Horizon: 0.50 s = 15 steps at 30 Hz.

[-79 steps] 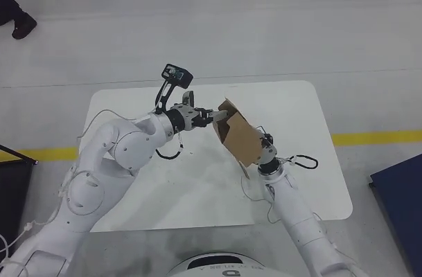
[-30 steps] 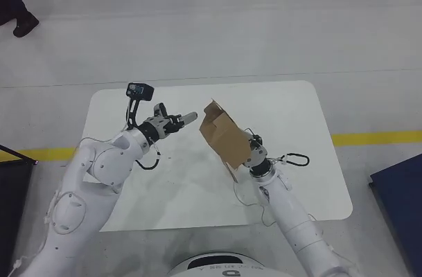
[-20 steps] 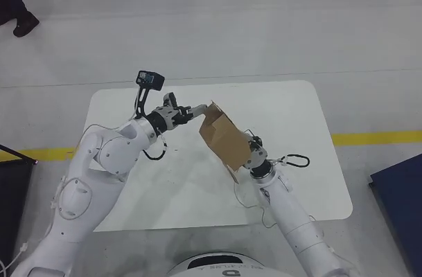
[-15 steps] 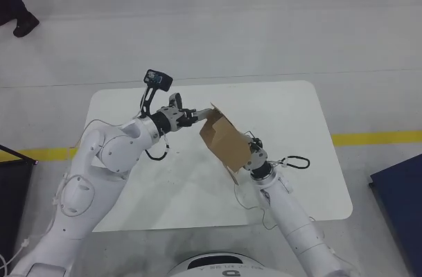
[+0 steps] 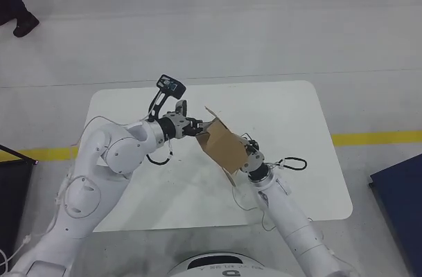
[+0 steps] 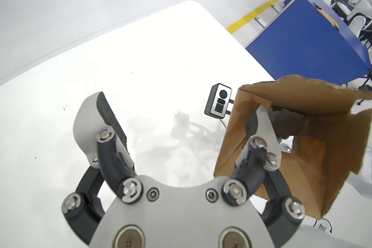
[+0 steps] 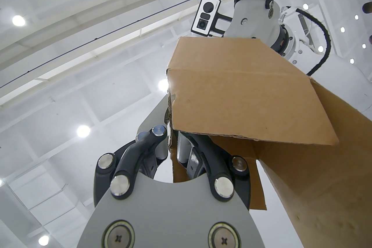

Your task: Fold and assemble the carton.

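Observation:
A brown cardboard carton (image 5: 223,144), partly opened into a tube, is held tilted above the white table (image 5: 301,118). My right gripper (image 5: 246,156) is shut on the carton's lower edge; in the right wrist view the fingers (image 7: 169,127) pinch a carton (image 7: 247,95) flap. My left gripper (image 5: 199,127) is open at the carton's upper open end. In the left wrist view one finger (image 6: 258,121) is inside the carton (image 6: 319,144) against its wall. The other finger (image 6: 100,112) is outside, over bare table.
A blue table (image 5: 405,201) stands off to the right beyond a yellow floor line (image 5: 384,137). The white table (image 6: 145,57) has free room around the carton on all sides.
My left arm swung back from the left to the carton and put one finger into its open end. The right arm shifted the carton slightly toward the left.

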Motion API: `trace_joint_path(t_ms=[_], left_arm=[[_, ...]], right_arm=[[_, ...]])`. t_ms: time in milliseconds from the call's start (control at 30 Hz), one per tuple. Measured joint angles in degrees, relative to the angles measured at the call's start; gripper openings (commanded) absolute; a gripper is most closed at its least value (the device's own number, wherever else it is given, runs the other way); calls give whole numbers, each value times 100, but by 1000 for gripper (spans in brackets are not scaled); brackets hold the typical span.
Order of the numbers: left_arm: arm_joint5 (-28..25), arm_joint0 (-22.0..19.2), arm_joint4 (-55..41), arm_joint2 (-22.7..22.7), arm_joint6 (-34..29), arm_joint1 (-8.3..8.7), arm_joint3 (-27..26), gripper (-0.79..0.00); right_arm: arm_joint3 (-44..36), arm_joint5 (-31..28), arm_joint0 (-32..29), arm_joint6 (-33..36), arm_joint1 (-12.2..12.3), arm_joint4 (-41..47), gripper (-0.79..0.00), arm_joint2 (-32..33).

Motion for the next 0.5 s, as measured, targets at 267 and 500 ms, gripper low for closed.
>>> trace_joint_path(t_ms=[267,500], left_arm=[[209,129,-135,-317,147,23,-232,0],[178,520,-646,-1099,227,104,-859,0]], right_arm=[[-26,-43,-28,-19,6,33,-785,17],[7,-48,-41,-27,11,88,-785,44]])
